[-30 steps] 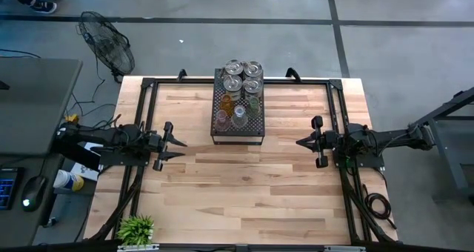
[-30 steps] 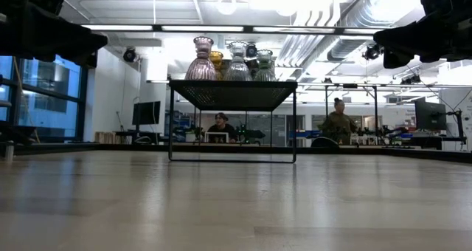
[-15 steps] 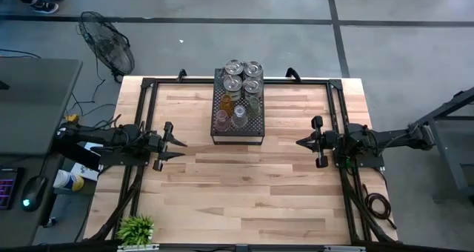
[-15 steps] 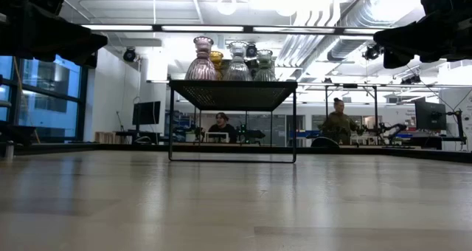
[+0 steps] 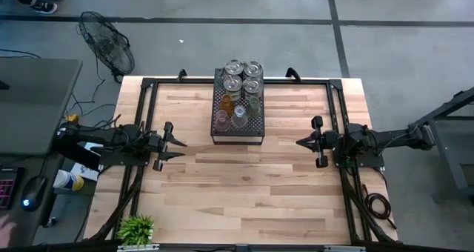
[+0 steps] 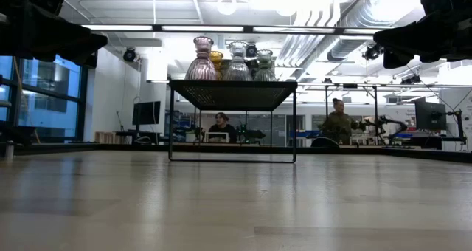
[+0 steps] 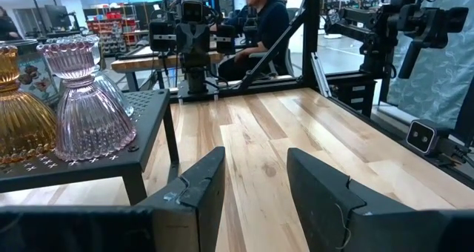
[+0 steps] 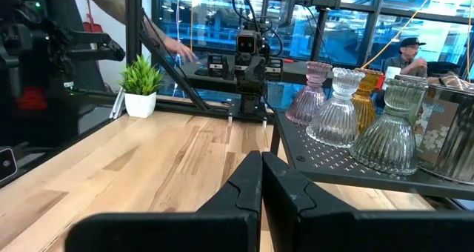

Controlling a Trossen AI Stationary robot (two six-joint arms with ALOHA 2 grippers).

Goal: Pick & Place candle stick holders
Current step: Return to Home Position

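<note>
On the black perforated rectangular tray [image 5: 237, 133] stand small ribbed glass candle stick holders [image 5: 234, 82]. Flanking it, left gripper [image 5: 181, 147] gapes empty, right gripper [image 5: 300, 142] pinched together.

No word, number or brand can be read in any view. The blue-and-yellow container [image 5: 67, 180] on the floor beside the surface [image 5: 237, 185] bears a label, but its print is too small to make out. The patterned candle holder [image 8: 441, 144] on the black shelf [image 8: 348, 165] shows marks on its side, perhaps a picture rather than letters.
</note>
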